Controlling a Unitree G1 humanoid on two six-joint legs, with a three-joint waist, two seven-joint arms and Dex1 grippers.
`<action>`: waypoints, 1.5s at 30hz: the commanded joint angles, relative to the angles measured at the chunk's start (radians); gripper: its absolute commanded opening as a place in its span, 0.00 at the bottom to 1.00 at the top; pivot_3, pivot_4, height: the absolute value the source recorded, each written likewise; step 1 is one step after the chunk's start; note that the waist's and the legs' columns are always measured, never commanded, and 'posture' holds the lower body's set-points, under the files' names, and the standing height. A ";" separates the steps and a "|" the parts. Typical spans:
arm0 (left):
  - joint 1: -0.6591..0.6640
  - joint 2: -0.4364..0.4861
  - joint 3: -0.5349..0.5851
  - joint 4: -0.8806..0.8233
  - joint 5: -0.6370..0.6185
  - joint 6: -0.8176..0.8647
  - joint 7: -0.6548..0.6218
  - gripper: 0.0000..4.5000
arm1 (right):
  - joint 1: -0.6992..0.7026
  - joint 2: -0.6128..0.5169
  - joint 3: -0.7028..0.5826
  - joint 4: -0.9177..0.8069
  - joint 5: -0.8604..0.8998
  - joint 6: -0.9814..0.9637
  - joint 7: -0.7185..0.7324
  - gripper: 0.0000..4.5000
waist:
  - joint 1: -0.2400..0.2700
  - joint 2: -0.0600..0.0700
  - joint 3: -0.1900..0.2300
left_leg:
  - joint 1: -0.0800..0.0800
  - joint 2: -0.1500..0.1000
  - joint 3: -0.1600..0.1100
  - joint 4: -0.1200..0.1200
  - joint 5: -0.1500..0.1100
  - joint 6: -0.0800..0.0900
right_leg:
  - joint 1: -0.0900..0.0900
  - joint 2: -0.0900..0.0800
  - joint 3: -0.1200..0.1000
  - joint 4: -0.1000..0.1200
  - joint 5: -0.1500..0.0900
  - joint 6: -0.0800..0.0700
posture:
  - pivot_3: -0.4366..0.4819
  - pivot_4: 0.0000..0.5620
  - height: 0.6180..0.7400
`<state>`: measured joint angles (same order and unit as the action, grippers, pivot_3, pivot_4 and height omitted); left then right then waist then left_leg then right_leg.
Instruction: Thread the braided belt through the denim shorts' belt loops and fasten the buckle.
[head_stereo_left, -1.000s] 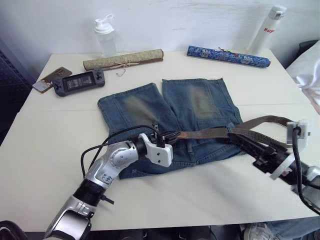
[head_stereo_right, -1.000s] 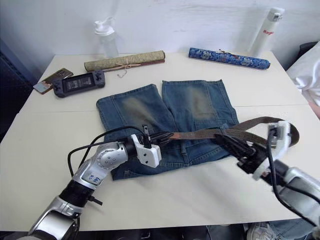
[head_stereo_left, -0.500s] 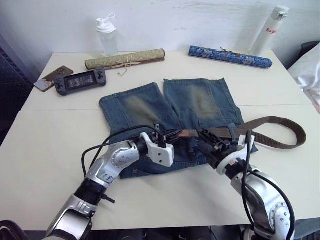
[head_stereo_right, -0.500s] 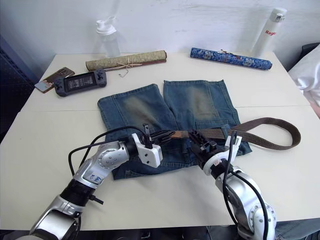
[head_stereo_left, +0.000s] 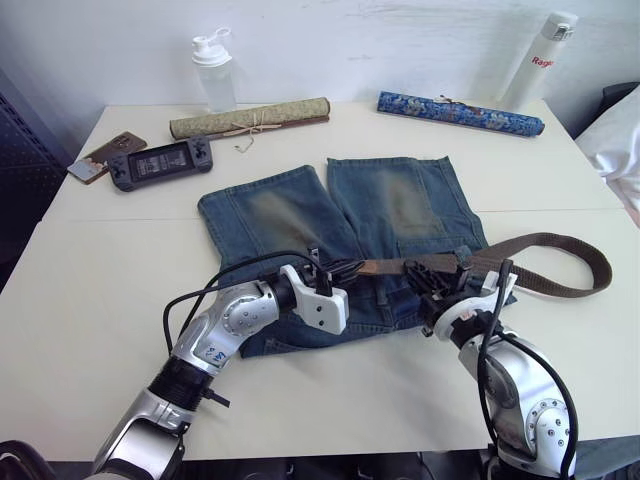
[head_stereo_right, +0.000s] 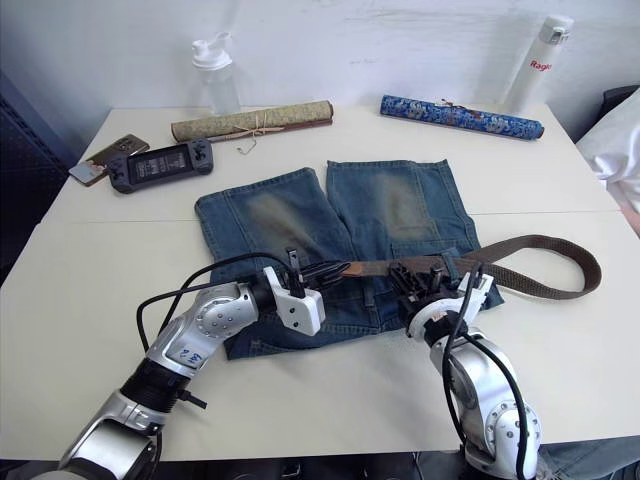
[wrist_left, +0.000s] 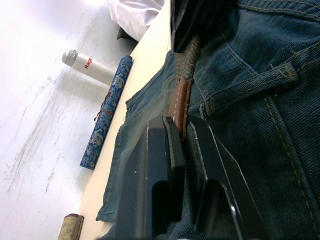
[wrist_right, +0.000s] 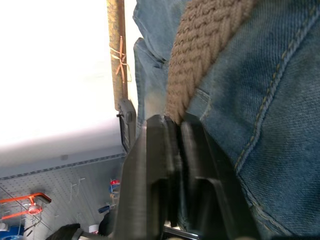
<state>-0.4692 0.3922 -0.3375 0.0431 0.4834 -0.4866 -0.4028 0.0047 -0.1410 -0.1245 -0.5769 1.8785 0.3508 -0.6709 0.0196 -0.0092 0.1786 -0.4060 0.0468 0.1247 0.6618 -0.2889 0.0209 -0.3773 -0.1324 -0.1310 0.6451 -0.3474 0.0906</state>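
A pair of faded blue denim shorts lies flat on a pale table, waistband nearest the robot. The braided belt runs along that waistband, then loops out to the robot's right across bare table and back.

The left gripper has its two black fingers closed on the belt's brown leather end, over the waistband near the middle of the shorts. The right gripper sits further to the right along the waistband, its fingers clamped on the woven strap.

The step in hand looks like feeding the strap along the waistband. To do it well, the left gripper would best keep the leather end low and flat against the denim and draw it lengthwise, while the right one feeds slack from the loose loop rather than tugging, so the shorts do not bunch or slide. The strap should stay untwisted between the two grips.

Hard to make out: whether the belt passes under any belt loops or merely lies on top, since both grippers cover that stretch. The buckle cannot be picked out. A person's white clothing is cut off at the right edge
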 joint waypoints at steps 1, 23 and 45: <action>-0.024 -0.004 -0.010 -0.030 0.004 -0.038 0.015 0.00 | -0.003 0.014 -0.007 -0.021 -0.012 -0.018 0.033 0.01 | 0.000 0.000 0.000 | 0.000 0.000 0.000 0.000 0.000 0.000 | 0.000 0.000 0.000 0.000 0.000 0.000 | 0.48 0.27 0.82; 0.248 0.082 0.154 -0.330 -0.833 0.488 -0.350 0.67 | 0.007 -0.352 -0.188 0.113 0.030 0.240 0.458 0.00 | -0.021 0.001 0.000 | 0.000 0.000 -0.001 0.000 0.000 0.000 | 0.001 0.000 0.000 -0.001 0.000 0.000 | 0.48 0.27 0.82; 0.290 0.065 0.194 -0.394 -0.823 0.640 -0.324 0.67 | -0.037 -0.273 -0.126 0.204 -0.384 0.278 0.659 0.00 | -0.019 0.001 0.000 | 0.000 0.000 -0.001 0.000 0.000 0.000 | 0.001 0.001 0.000 -0.002 0.000 0.000 | 0.48 0.27 0.82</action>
<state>-0.1824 0.4615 -0.1558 -0.3070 -0.3332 0.1548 -0.7237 -0.0267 -0.4127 -0.2254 -0.3509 1.5291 0.6506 -0.0521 0.0005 -0.0081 0.1791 -0.4058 0.0465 0.1241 0.6613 -0.2892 0.0205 -0.3766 -0.1319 -0.1309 0.6436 -0.3475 0.0906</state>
